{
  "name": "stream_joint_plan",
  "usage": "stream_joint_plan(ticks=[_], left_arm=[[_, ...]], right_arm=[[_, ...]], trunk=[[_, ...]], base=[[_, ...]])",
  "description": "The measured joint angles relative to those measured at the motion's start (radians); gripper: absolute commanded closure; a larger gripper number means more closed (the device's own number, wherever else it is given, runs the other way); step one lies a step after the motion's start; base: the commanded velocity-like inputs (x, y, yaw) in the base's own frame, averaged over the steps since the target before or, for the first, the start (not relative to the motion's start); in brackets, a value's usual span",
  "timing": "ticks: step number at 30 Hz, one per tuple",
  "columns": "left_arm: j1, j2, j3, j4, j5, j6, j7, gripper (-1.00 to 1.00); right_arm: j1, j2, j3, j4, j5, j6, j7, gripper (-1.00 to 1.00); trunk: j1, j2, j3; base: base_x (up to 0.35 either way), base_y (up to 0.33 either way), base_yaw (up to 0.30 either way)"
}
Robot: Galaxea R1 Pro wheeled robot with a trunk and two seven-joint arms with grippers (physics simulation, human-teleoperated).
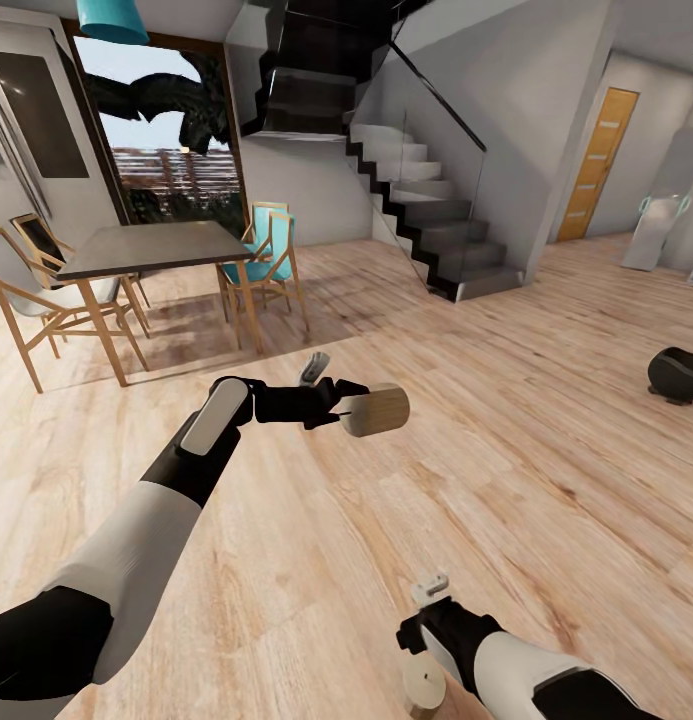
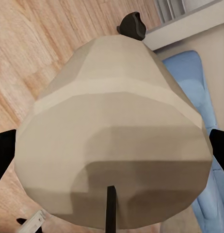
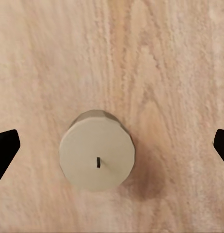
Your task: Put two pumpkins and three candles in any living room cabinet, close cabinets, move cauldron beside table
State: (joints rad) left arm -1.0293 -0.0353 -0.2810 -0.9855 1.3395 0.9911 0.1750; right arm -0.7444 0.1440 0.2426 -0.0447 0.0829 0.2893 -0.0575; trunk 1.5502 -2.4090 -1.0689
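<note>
From the head camera, the left arm reaches out over the light plank floor (image 1: pixel 546 420), and its tool (image 1: pixel 338 404) is clamped on a tan candle (image 1: pixel 378 410) held sideways in mid-air, flat end toward us. Down by the lower edge, the right tool (image 1: pixel 426 640) points at the floor, with a second, cream candle (image 1: pixel 424 688) right at its tip; whether it is gripped I cannot tell from here. Behind stand a dining tabletop (image 1: pixel 146 248) with wooden chairs (image 1: pixel 268 262), a dark staircase (image 1: pixel 426 215) and an orange door (image 1: pixel 598 160). A dark rounded object (image 1: pixel 678 374) sits on the floor at the far right.

The left wrist camera looks straight down the held candle (image 2: pixel 114 145), its black wick (image 2: pixel 111 206) near the lens, dark fingertips (image 2: pixel 3 153) pressed at both flanks. Past it lie floorboards, a blue sofa (image 2: pixel 199 87) and a small dark object (image 2: pixel 131 25).

The right wrist camera shows the cream candle (image 3: pixel 97 150) upright on the boards, wick up, with the black fingertips (image 3: pixel 5 148) spread wide, well clear of it on either side.
</note>
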Motion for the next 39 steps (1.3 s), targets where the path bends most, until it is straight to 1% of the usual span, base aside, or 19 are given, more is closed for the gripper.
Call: stream_joint_plan(ticks=[3,9,16,29,33,39], left_arm=[[0.0,0.0,0.0,0.001,0.0,0.0,0.0,1.0],[0.0,0.0,0.0,0.001,0.0,0.0,0.0,1.0],[0.0,0.0,0.0,0.001,0.0,0.0,0.0,1.0],[0.0,-0.003,0.0,0.001,-0.001,0.0,0.0,1.0],[0.0,-0.003,0.0,0.001,-0.002,0.0,0.0,1.0],[0.0,-0.003,0.0,0.001,-0.002,0.0,0.0,1.0]], right_arm=[[0.0,0.0,0.0,0.0,0.006,-0.006,0.012,-1.0],[0.0,0.0,0.0,0.0,0.009,-0.008,0.062,-1.0],[0.0,-0.001,0.0,0.0,0.009,-0.009,0.069,-1.0],[0.0,-0.001,0.0,0.0,0.01,-0.016,0.07,-1.0],[0.0,-0.002,0.0,0.0,0.009,-0.055,0.07,-1.0],[0.0,-0.002,0.0,0.0,0.01,-0.065,0.07,-1.0]], trunk=[[0.0,0.0,0.0],[0.0,0.0,0.0],[0.0,0.0,0.0],[0.05,-0.091,-0.041],[0.052,-0.092,-0.056],[0.054,-0.093,-0.079]], base=[[0.0,0.0,0.0],[0.0,0.0,0.0],[0.0,0.0,0.0],[0.0,0.0,0.0],[0.0,0.0,0.0],[0.0,0.0,0.0]])
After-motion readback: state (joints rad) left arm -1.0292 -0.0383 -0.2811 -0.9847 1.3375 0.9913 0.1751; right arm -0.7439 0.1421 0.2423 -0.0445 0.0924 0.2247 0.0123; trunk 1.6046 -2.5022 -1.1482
